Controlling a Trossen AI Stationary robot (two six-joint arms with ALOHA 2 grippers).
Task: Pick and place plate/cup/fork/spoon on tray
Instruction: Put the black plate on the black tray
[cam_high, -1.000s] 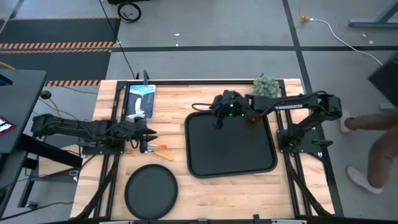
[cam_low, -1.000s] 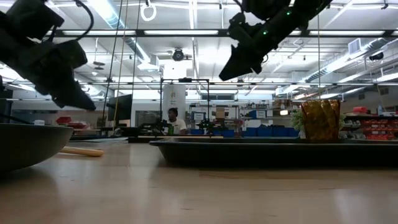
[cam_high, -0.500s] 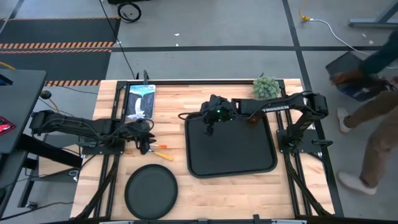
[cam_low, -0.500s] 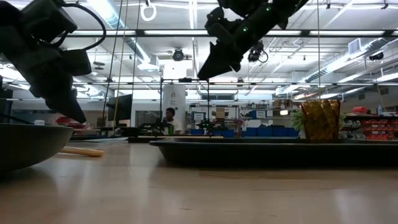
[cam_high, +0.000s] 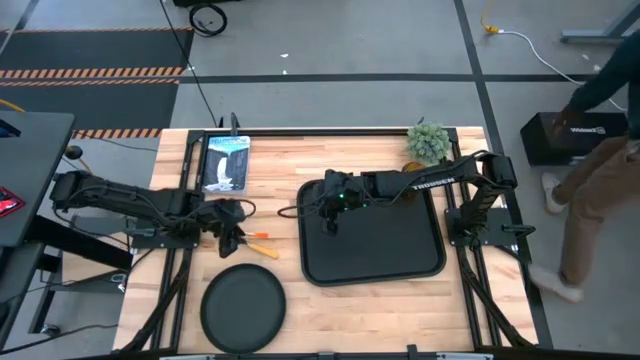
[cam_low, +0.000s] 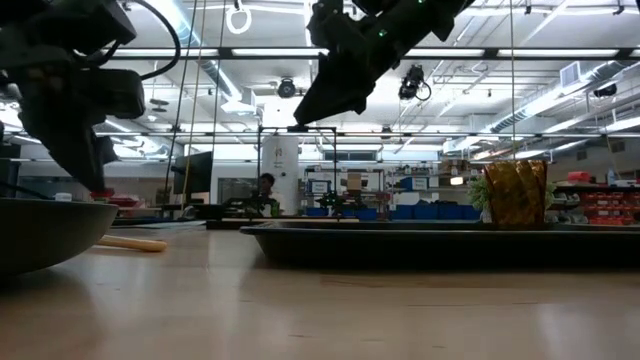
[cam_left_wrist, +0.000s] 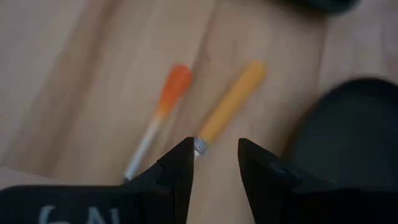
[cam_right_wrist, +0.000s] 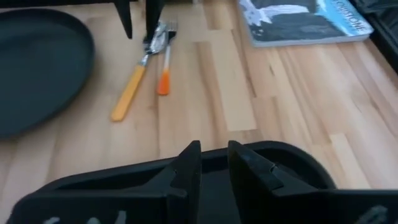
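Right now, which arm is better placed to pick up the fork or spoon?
The left. Its gripper hangs directly over the fork and spoon, fingers open and pointing down at them. The right gripper is above the tray, farther away.

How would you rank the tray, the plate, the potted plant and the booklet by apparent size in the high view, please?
1. The tray, clearly the largest.
2. The plate.
3. The booklet.
4. The potted plant, slightly smaller than the booklet; these two are close, so their order is less sure.
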